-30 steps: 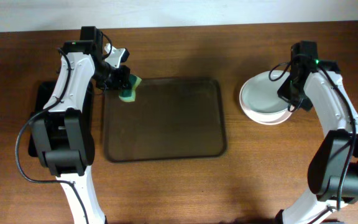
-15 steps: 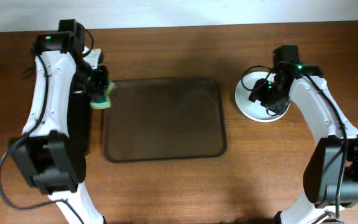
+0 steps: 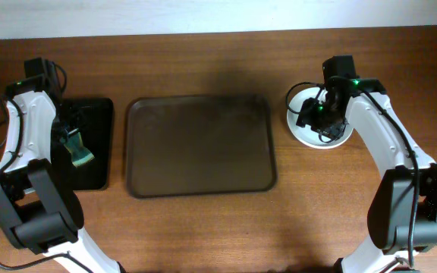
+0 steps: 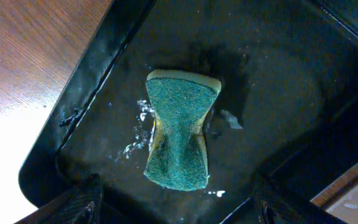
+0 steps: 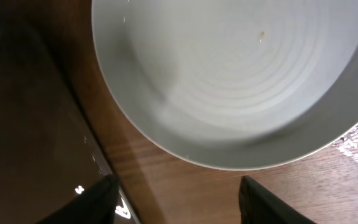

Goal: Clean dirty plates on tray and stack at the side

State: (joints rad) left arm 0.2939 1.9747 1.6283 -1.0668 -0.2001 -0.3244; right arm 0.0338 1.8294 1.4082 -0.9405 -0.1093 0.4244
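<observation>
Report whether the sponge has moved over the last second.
Yes. The sponge has gone left in the overhead view, from the upper-left corner of the brown tray into the black tray.

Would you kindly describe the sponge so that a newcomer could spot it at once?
Left of the large brown tray at the table's centre sits a smaller black tray. The sponge lies inside it: green scouring face up, yellowish foam edge, pinched at the waist, the only coloured thing on that wet black surface.
</observation>
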